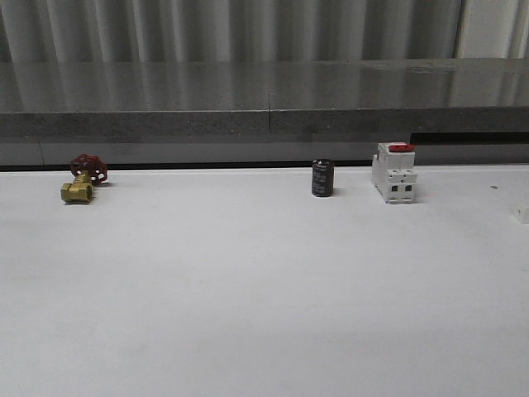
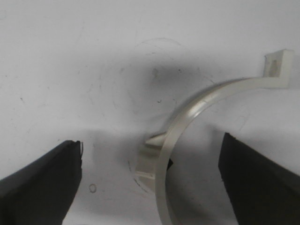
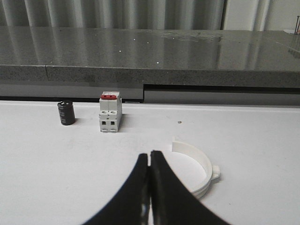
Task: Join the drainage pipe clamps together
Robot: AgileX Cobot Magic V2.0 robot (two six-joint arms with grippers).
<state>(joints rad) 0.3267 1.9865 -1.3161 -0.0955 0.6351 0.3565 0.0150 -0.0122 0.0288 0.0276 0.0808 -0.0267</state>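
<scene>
One white drainage pipe clamp lies flat on the white table, directly below my left gripper. That gripper is open, and its black fingers stand on either side of the band without touching it. The band's outer lug and one end tab are in sight. A second white half-ring clamp lies on the table just beside and ahead of my right gripper. The right gripper is shut with nothing between its fingertips.
A brass valve with a red handwheel sits at the far left of the table. A black cylinder and a white breaker with a red switch stand at the back right. A grey ledge runs behind the table.
</scene>
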